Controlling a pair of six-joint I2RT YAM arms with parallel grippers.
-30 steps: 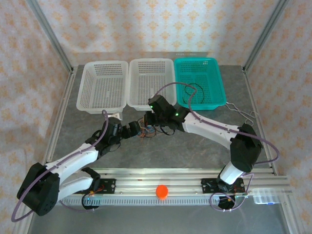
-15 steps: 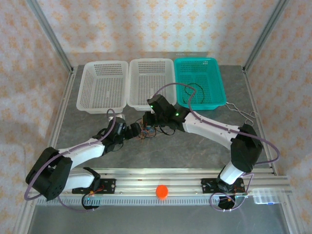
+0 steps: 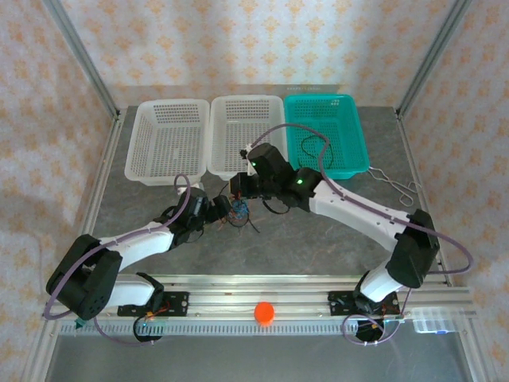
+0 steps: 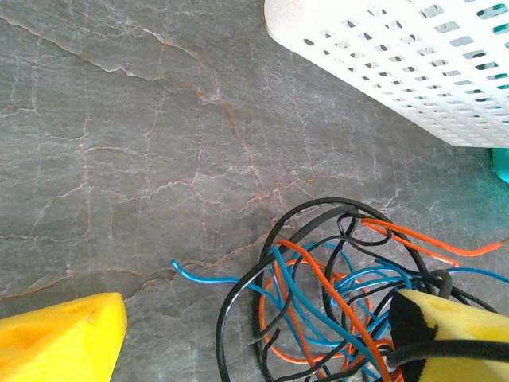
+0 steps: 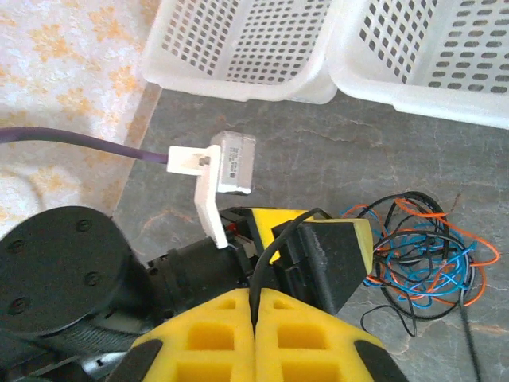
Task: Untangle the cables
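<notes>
No readable text, no readable labels, no numbers — nothing legible anywhere

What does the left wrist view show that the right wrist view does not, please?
Left wrist, not right wrist: a blue cable end lying loose on the table, and a teal basket corner. Right wrist, not left wrist: the right gripper shut on a black cable, a second white basket, the left arm's wrist camera. Both: the tangle of black, orange and blue cables, the table, a white basket, the open left gripper.
</notes>
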